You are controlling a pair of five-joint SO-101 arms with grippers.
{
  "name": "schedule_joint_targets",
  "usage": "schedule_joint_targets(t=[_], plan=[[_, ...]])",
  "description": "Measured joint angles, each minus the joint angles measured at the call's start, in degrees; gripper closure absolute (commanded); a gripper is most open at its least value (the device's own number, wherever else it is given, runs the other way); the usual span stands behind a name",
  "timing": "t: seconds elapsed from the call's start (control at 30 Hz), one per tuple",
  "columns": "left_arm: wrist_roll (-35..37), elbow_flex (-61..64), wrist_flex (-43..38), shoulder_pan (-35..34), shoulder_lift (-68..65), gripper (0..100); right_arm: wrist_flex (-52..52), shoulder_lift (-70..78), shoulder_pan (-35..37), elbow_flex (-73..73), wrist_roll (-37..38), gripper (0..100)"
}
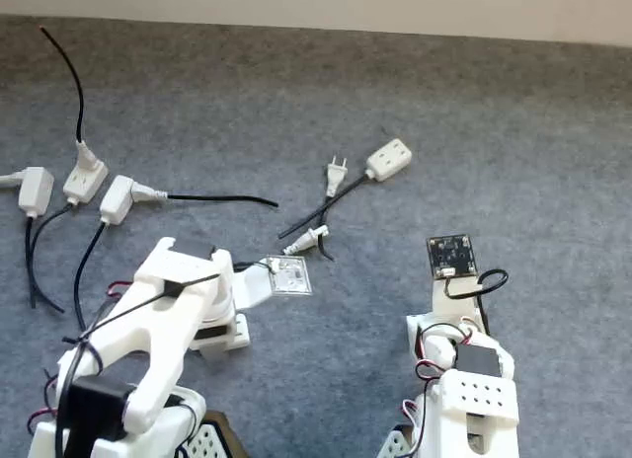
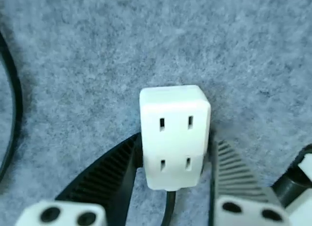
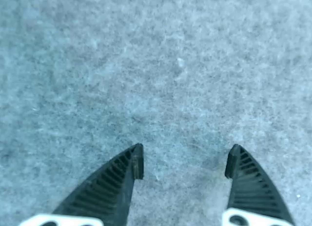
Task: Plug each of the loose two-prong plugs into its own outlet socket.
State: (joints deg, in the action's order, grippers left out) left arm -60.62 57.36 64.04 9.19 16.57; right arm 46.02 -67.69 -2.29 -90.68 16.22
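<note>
Two robot arms sit at the lower edge of a grey, felt-like worktop (image 1: 513,132), seen from above. The left gripper (image 2: 174,148) is opening around a white outlet socket (image 2: 174,121), with its black ribbed fingers (image 2: 119,170) astride the block. The block lies flat with two pairs of slots facing up, and a black cord leaves the end nearest the gripper. The right gripper (image 3: 186,153) hangs with its fingers apart over bare worktop and holds nothing. In the centre of the high view a loose two-prong plug (image 1: 337,170) lies just beside a second white socket (image 1: 388,160). A loose white plug (image 1: 304,243) lies lower in the frame, near the left arm (image 1: 178,310). At the left of the frame is a cluster of white sockets and plugs (image 1: 84,180) trailing black cords. The plugs look small, light and hard-shelled, with stiff metal prongs and limp cords that will likely drag or twist them. The best hold is probably across the flat sides of the plastic body, clear of prongs and cord. A socket this light would likely slide when pushed, so it wants bracing. No brand, label or writing can be read on any socket or plug.
</note>
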Motion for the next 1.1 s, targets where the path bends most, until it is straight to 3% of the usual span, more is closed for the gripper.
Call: schedule_joint_targets(t=[0.13, 0.33, 0.43, 0.6, 0.8, 1.0, 1.1], plan=[[2.5, -4.8, 3.3, 0.7, 3.0, 65, 0.0, 0.0, 0.0, 0.0, 1.2, 73.1], [3.0, -20.4, 20.0, 0.3, 11.6, 65, 0.0, 0.0, 0.0, 0.0, 1.5, 73.1], [7.2, -28.0, 22.8, -3.8, 14.0, 65, 1.6, 0.0, 0.5, 0.0, 2.7, 73.1], [24.7, -30.7, 16.0, -16.1, 10.4, 65, 9.8, -0.1, 3.9, 2.7, 6.9, 73.1], [44.5, -30.7, 3.5, -29.4, -4.1, 65, 20.0, 1.4, 6.5, 18.4, 7.1, 73.1], [63.4, -30.9, -5.9, -30.7, -19.3, 65, 28.1, 21.1, 15.1, 42.3, 1.9, 73.1], [67.0, -33.1, -6.3, -30.8, -22.3, 65, 27.3, 35.4, 20.6, 53.2, -4.5, 73.2]])
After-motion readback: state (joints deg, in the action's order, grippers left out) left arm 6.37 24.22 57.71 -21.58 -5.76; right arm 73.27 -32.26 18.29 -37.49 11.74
